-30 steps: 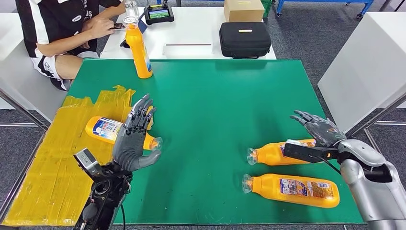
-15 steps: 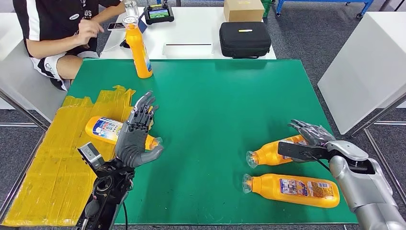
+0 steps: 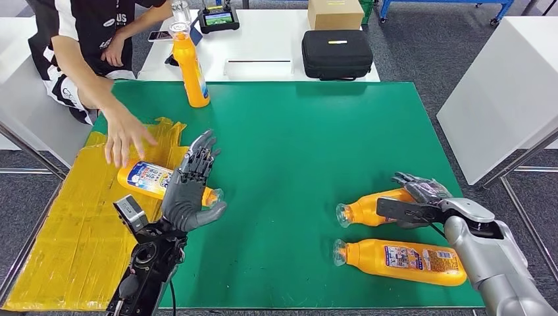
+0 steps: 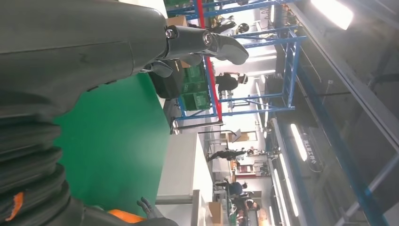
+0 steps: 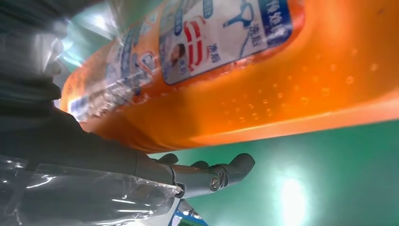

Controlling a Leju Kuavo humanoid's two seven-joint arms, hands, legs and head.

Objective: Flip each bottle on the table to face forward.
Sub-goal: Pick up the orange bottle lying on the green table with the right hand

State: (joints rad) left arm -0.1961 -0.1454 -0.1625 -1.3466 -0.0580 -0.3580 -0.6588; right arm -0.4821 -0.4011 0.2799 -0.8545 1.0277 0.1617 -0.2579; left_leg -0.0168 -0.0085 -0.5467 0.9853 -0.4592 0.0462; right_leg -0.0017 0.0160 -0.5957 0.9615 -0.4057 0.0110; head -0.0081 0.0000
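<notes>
Several orange bottles are on the green table (image 3: 289, 145). One stands upright (image 3: 191, 66) at the far left. One lies on the yellow tape (image 3: 146, 178), partly hidden behind my left hand (image 3: 189, 191), which is raised above the table, open, fingers straight. Two lie at the right: the nearer bottle (image 3: 398, 260) with its label up, and the farther bottle (image 3: 370, 208). My right hand (image 3: 421, 196) lies over the farther bottle's body, fingers extended along its far side. In the right wrist view that bottle (image 5: 282, 94) fills the frame and the fingers stick out clear of it.
A person sits at the far left and reaches a hand (image 3: 122, 138) over the taped bottle, close to my left hand. Yellow tape (image 3: 66, 224) covers the table's left side. A black case (image 3: 337, 54) and cardboard box (image 3: 334, 13) sit on the white table behind.
The person's hand has come down from the phone to just above the left lying bottle. My right hand has lowered onto the farther right bottle. My left hand has barely moved.
</notes>
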